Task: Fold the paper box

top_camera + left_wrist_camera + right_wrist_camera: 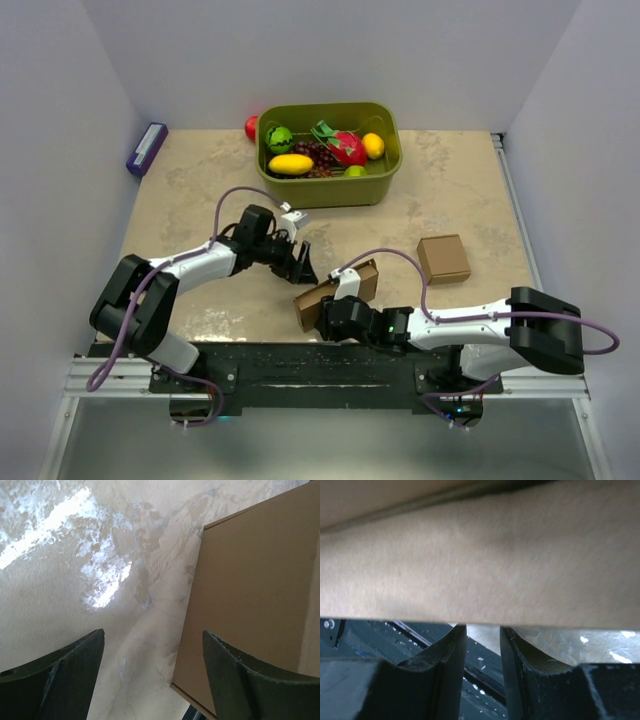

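Note:
The paper box [336, 289] is a partly folded brown cardboard piece near the table's front middle, its near edge lifted. My right gripper [327, 316] is at that near edge. In the right wrist view the cardboard [485, 560] fills the view just above the fingertips, and the gripper [482, 626] has only a narrow gap between its fingers, with nothing held in it. My left gripper [300, 267] is open and empty just behind the box's left end. In the left wrist view the gripper [154, 632] hovers over the table, and its right finger [235, 675] overlaps a panel [250, 590].
A small brown cardboard cube [444, 258] sits to the right of the box. A green bin [385, 180] of toy fruit stands at the back, with a red fruit [251, 127] behind its left corner. A purple block [147, 148] lies at the far left edge.

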